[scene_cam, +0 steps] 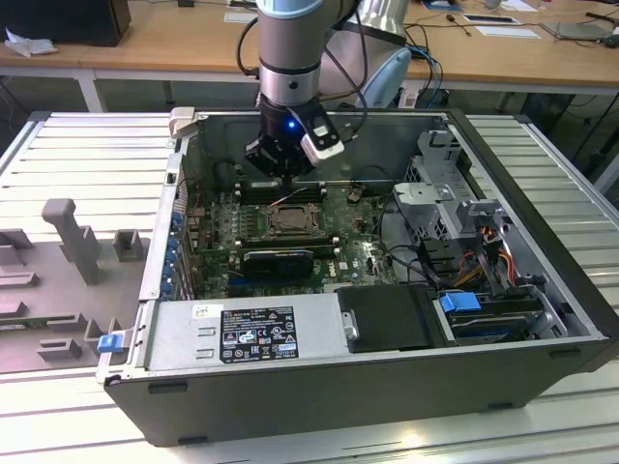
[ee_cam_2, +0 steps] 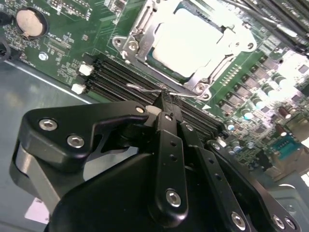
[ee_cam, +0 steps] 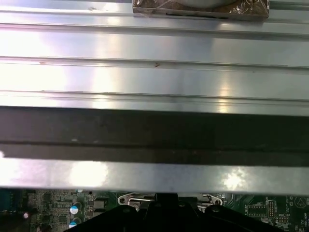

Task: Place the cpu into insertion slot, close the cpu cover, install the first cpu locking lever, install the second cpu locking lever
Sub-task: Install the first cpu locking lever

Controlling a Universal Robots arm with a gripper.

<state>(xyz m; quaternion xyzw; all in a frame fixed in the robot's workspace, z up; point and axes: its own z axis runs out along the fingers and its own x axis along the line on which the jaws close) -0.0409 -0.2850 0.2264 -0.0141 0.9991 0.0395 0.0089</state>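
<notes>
The cpu [ee_cam_2: 193,42], a pale square chip, lies in the insertion slot [scene_cam: 290,224] on the green motherboard [ee_cam_2: 67,43]. The cpu cover [ee_cam_2: 141,37], a silver frame plate, lies flat around the chip. A thin wire locking lever [ee_cam_2: 140,88] runs along the socket's edge beside the black memory slots. My gripper [ee_cam_2: 164,98] is shut on this wire, its two black fingertips pinched together around it. In the exterior view the gripper [scene_cam: 286,179] hangs just behind the socket, inside the open computer case.
Black memory slots [ee_cam_2: 108,77] lie right under the fingers. A coin battery [ee_cam_2: 30,21] sits nearby. A black card [scene_cam: 279,259] stands in front of the socket, with a power supply [scene_cam: 247,333] and drive cage [scene_cam: 455,203] around. The case wall [ee_cam: 154,77] is close behind.
</notes>
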